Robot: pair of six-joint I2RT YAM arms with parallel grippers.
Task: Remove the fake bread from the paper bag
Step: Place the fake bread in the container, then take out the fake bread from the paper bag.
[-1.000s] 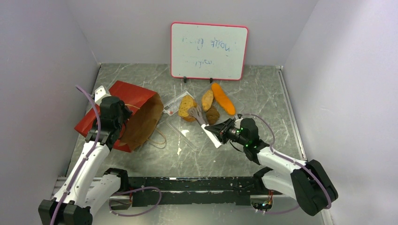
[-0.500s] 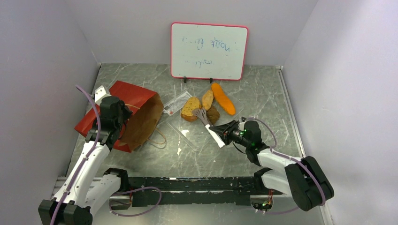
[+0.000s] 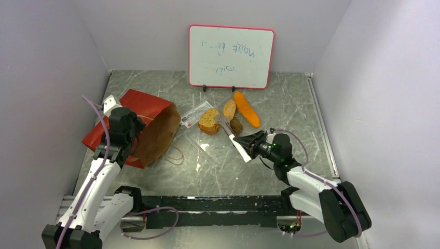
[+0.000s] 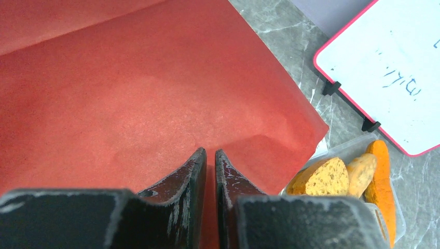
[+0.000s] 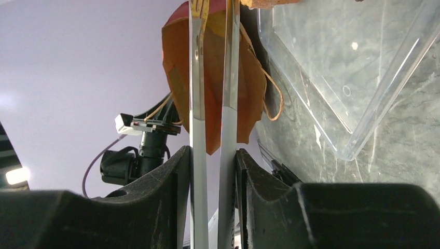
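The red paper bag (image 3: 142, 111) lies on its side, its brown mouth facing right. My left gripper (image 3: 129, 129) is shut on its upper wall; in the left wrist view the fingertips (image 4: 210, 158) pinch the red paper (image 4: 129, 93). Right of the mouth lie bread pieces: a golden slice (image 3: 208, 120), a tan roll (image 3: 229, 109), a dark lump (image 3: 236, 126) and an orange baguette (image 3: 246, 109). My right gripper (image 3: 249, 143) is part open around white-handled tongs (image 3: 233, 140). Their metal tips (image 3: 220, 120) stand apart beside the slice. The right wrist view shows both tong arms (image 5: 197, 78) between my fingers.
A clear plastic tray (image 3: 205, 148) lies under and in front of the bread, also seen in the right wrist view (image 5: 363, 78). A whiteboard (image 3: 231, 56) stands at the back. A small printed card (image 3: 193, 115) lies by the bag's mouth, and the bag's loop handle (image 3: 176, 153) trails on the table.
The tongs have spread and let go of the golden slice, which now lies by the other pieces. My right arm has drawn back to the right. The left arm stays put.
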